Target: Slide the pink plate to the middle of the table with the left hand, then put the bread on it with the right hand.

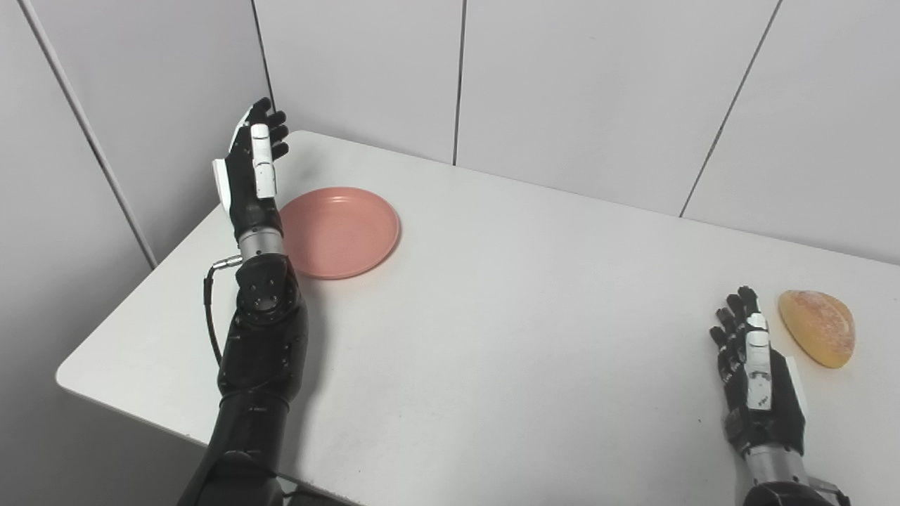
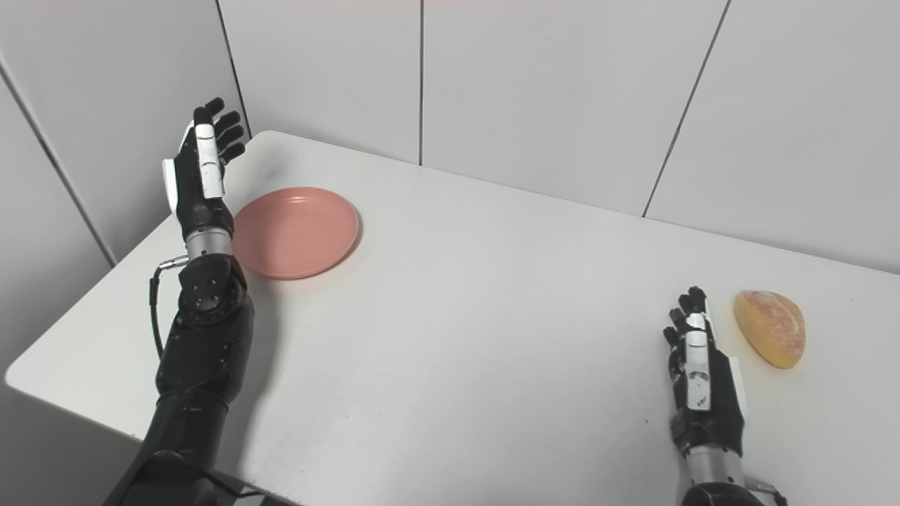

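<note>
Two hands show above the white table [image 1: 492,337], each empty with fingers apart. Nearest, at the lower right, the right hand [image 1: 756,383] hovers low over the tabletop, fingers straight and pointing away, touching nothing. Just beyond it and slightly to its right lies the bread [image 1: 818,327], a golden half-round loaf near the table's right side, apart from the fingertips. Farther off on the left, the left hand [image 1: 252,169] is raised, fingers upward, beside the left rim of the pink plate [image 1: 344,232], which sits near the far left corner.
</note>
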Available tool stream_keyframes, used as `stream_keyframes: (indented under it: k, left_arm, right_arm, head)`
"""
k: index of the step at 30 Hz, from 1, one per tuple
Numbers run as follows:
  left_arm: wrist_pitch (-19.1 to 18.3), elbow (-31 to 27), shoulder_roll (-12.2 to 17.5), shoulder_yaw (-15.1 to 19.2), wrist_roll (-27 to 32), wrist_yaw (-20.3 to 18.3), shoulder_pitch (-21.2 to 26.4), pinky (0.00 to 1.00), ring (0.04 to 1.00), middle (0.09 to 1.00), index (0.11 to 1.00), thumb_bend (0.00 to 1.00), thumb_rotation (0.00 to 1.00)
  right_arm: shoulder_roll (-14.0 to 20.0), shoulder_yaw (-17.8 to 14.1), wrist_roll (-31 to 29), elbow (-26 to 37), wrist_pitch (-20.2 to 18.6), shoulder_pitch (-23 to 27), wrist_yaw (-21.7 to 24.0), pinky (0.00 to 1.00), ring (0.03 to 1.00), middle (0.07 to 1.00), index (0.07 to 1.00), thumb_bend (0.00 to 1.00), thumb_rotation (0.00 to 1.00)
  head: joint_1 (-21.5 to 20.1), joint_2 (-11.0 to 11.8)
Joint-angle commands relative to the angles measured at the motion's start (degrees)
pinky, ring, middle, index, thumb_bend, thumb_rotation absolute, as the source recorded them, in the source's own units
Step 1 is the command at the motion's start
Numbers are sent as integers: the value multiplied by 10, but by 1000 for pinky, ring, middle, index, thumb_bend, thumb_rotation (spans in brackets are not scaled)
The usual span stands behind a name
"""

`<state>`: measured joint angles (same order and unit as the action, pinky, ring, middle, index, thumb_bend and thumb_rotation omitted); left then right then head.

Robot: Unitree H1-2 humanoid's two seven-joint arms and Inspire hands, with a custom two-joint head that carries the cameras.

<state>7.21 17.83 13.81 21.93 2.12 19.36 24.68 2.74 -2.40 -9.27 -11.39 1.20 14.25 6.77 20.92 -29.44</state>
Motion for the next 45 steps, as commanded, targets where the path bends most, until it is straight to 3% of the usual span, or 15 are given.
stream_keyframes:
  k: [1,7,17,22,32,45]
  left_arm:
    - [12,-4,23,2,-14,7,19,781,796,794,802,721,1000]
    - [10,33,38,7,-6,14,15,813,815,814,824,712,1000]
    - [8,77,35,13,5,19,16,834,849,851,859,705,1000]
    - [17,108,40,9,21,0,14,908,908,903,915,696,1000]
    - [-40,113,23,-6,51,-32,14,929,937,933,937,738,1000]
    - [-53,126,20,-38,72,-87,16,948,955,948,948,715,1000]
  right_arm:
    - [8,-6,-5,-4,16,-2,7,1000,1000,1000,1000,791,946]
    - [9,-5,-12,-1,16,-2,12,1000,1000,1000,1000,789,939]
    - [12,-3,-12,8,6,-5,11,1000,1000,1000,1000,788,952]
    - [12,-7,-19,6,13,-5,16,1000,1000,1000,1000,780,936]
    - [9,-8,-9,7,15,-4,7,1000,1000,1000,1000,785,944]
    - [6,-9,-6,17,13,-3,-2,1000,1000,1000,1000,782,934]
  head:
    - [0,-1]
    - [-5,0]
    - [1,-2]
    - [2,-6]
    - [3,-8]
    - [0,-13]
